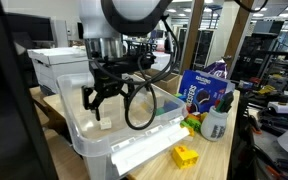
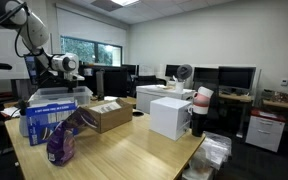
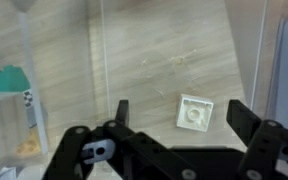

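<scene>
The jaws are spread wide and grip nothing: in the wrist view the gripper has its two black fingers standing well apart, and a small white square tile lies flat between them, nearer the finger on the right of the picture and touching neither. The tile rests on the floor of a clear bin. Through the see-through floor the wood grain of the tabletop shows, and the bin's walls run as pale lines on either side of the tile. In an exterior view the gripper hangs inside the bin, pointing down, above the middle of its floor. A teal thing shows beyond the bin's wall at the left of the wrist view. Outside the bin, a yellow block lies on the tabletop just beside the bin's front corner. Farther along that side stand a blue box and a small bottle.
</scene>
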Robot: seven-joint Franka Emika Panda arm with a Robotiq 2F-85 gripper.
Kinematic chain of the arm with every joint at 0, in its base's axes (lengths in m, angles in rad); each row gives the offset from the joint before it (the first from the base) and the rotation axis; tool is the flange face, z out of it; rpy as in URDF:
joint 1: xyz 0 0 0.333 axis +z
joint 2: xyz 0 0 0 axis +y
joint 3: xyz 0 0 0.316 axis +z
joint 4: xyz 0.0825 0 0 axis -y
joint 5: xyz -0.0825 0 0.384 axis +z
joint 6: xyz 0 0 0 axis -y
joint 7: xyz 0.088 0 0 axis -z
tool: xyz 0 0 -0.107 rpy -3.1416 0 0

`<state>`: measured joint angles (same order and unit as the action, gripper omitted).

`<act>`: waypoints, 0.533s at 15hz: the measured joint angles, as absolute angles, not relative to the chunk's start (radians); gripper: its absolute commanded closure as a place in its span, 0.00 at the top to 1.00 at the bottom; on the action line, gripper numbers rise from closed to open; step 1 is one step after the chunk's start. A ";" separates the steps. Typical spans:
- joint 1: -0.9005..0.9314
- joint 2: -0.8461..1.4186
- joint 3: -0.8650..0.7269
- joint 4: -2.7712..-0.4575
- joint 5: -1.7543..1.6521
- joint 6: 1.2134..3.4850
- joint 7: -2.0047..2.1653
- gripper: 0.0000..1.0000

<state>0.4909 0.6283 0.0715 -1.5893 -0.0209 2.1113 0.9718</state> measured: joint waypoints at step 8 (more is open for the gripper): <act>0.506 0.635 0.068 -1.674 -0.052 2.243 1.059 1.00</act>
